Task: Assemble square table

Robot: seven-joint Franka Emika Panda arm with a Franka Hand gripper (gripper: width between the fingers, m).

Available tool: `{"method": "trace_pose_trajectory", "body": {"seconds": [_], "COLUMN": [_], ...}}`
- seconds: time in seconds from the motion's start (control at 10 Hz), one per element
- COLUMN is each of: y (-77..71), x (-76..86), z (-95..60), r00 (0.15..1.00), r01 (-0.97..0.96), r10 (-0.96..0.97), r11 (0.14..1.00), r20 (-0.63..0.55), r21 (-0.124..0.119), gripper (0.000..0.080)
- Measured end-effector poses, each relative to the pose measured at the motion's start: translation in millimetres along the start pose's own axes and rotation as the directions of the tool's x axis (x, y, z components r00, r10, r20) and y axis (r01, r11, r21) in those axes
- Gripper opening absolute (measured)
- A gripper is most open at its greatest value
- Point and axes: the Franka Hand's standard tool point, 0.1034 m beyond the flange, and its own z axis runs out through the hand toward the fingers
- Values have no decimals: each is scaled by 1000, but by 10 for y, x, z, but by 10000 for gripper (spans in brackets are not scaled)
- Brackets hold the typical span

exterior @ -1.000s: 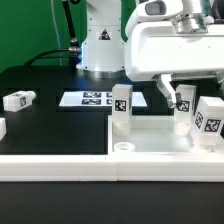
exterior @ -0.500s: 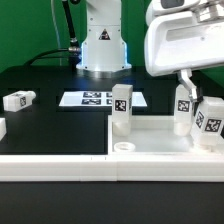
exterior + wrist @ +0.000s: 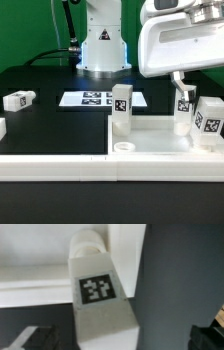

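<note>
I am holding my claw (image 3: 119,335) above the square table top (image 3: 160,138), and it is standing open. In the wrist view my fingers (image 3: 30,336) are showing as blurred dark shapes well apart on either side of the outer leg, and neither seems to be touching it. In the exterior view only one finger is showing, slanting down to the middle leg's upper end from under my big white wrist housing.

The top is lying flat on the black bench (image 3: 50,130), toward the exterior view's right and just behind the long white bar (image 3: 60,166) at the front edge. It is white plastic, shaped like a shallow tray with a raised rim, and a round hole (image 3: 124,147) is showing in its near corner.

Three white block legs are standing upright on it, each wearing a black-and-white square tag. The corner leg (image 3: 121,108) is standing at the tray's edge on the exterior view's left. The middle leg is standing behind my finger, and the outer leg (image 3: 208,120) is just beside it toward the exterior view's right. I cannot tell whether any of them is fastened.

A fourth leg (image 3: 18,99) is lying on its side on the bench, well apart at the exterior view's left. The marker board (image 3: 95,98) is lying behind the tray.
</note>
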Motion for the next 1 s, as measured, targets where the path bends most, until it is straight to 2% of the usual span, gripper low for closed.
{"method": "trace_pose_trajectory", "body": {"seconds": [0.1,0.3,0.4,0.5,0.8,1.0], "y": [93,156,122,71,102,106], "x": [-14,-128,-71,-132,-91,-67], "z": [-7,-43,-10,-2,5,79], "r00": [998,953,942,911,902,906], "r01": [-26,-47,-76,-92,-82,-71], "r10": [27,58,89,109,101,93], "r11": [1000,998,996,994,995,995], "r20": [63,299,325,398,419,413], "r21": [-10,-42,-50,-60,-63,-69], "gripper": [649,649,649,649,649,649]}}
